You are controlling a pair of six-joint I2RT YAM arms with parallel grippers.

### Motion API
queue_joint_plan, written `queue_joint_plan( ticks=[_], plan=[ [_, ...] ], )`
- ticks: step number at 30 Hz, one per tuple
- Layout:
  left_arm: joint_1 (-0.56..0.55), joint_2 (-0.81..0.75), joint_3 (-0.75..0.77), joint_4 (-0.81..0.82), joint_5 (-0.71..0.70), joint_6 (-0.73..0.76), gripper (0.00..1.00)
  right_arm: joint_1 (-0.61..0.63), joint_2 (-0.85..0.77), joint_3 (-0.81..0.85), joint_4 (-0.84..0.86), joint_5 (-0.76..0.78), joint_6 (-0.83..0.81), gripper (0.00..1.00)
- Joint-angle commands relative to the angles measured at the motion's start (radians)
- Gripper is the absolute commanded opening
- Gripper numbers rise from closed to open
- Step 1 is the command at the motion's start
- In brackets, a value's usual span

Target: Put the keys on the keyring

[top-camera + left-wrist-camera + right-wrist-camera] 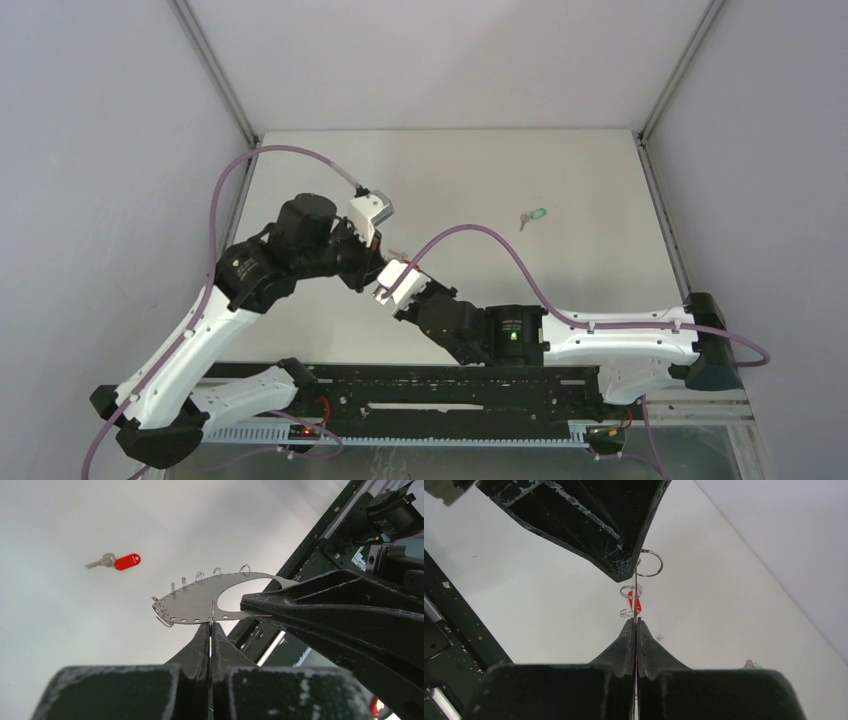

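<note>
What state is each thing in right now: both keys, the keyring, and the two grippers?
red key, lying loose on the table, not on the keyring.
green key, lying loose on the table, well away from the grippers.
keyring, held up between both grippers, no key on it.
left gripper, shut on the keyring's edge.
right gripper, shut on the keyring's end.

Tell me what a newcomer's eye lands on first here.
The keyring, a flat metal plate edged with small wire rings, hangs above the table, pinched between the shut left tool and right tool. The red-headed key and the green-headed key lie loose on the table, bright spots against white.
</note>
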Motion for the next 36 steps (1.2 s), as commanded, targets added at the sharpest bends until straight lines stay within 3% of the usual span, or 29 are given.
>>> queue_joint_plan(
  ticks=[1, 14, 23, 27, 33, 36],
  plan=[
    [0.0, 0.027, 0.064, -0.072, -0.016, 0.023, 0.0, 0.021, 0.0, 0.042, 0.064, 0.034, -0.016, 0.0],
    [0.054, 0.108, 0.128, -0.179, 0.063, -0.006, 0.0, 0.025, 0.03, 0.041, 0.053, 0.169, -0.012, 0.0],
    [0.094, 0.126, 0.124, -0.201, 0.176, 0.009, 0.0, 0.025, 0.037, 0.041, 0.096, 0.086, -0.022, 0.0],
    [0.093, 0.155, 0.114, -0.263, 0.204, 0.078, 0.0, 0.014, 0.017, 0.041, 0.094, -0.021, 0.021, 0.16],
    [0.093, 0.233, 0.164, -0.386, 0.115, 0.219, 0.0, -0.041, -0.099, 0.004, 0.044, -0.264, 0.14, 0.39],
    [0.092, 0.251, 0.19, -0.417, 0.082, 0.271, 0.0, -0.07, -0.183, -0.049, 0.05, -0.311, 0.191, 0.43]
  ],
)
